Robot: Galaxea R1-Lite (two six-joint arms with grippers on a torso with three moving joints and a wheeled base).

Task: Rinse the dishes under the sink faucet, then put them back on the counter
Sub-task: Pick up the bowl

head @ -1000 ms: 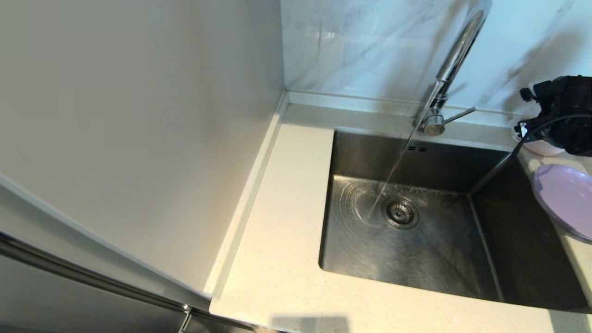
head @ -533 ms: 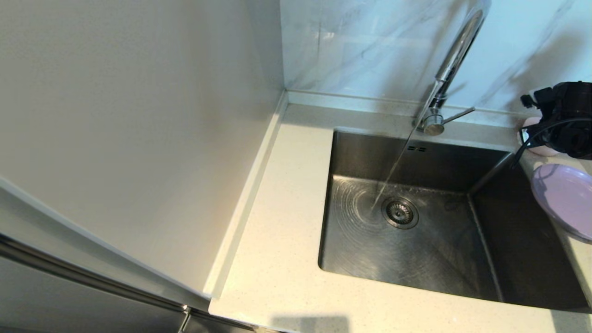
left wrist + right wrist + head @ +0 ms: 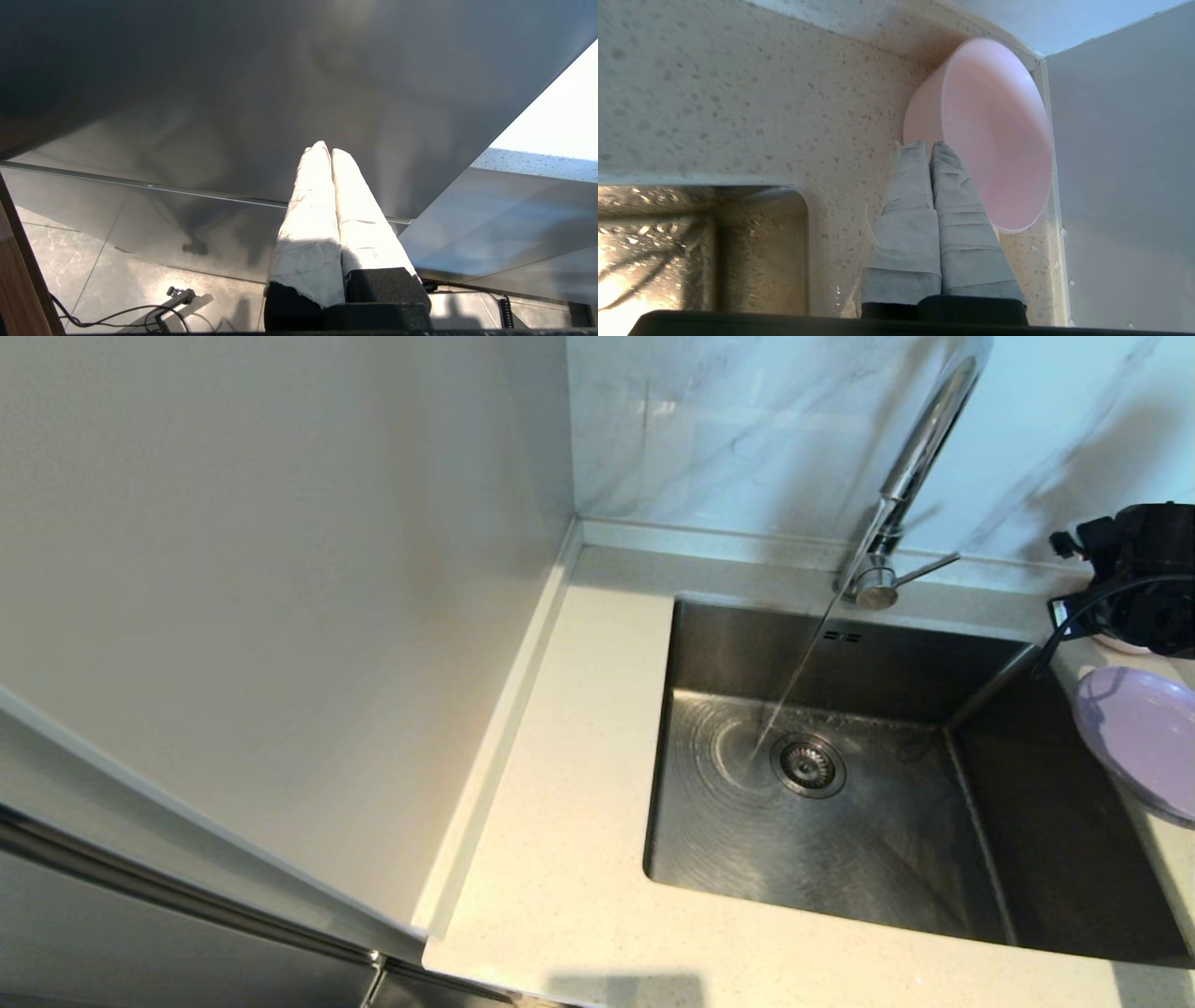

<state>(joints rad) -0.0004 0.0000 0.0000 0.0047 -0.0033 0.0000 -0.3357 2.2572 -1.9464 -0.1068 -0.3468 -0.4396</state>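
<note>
Your right gripper [image 3: 930, 145] has dropped back over the pink bowl [image 3: 994, 135] on the table [image 3: 560, 859], jaws closed and empty; left gripper [image 3: 327, 151] parked, closed; faucet [image 3: 920, 448] running; rinsing not begun

Even, fairly bright light fills the head view, with white glare streaking the tall shiny chrome gooseneck faucet [image 3: 920, 439] and soft dark shadows on the grey-veined marble wall tiles [image 3: 747, 429]. The left wrist view is dim, its taped white fingers [image 3: 310, 219] overexposed.
</note>
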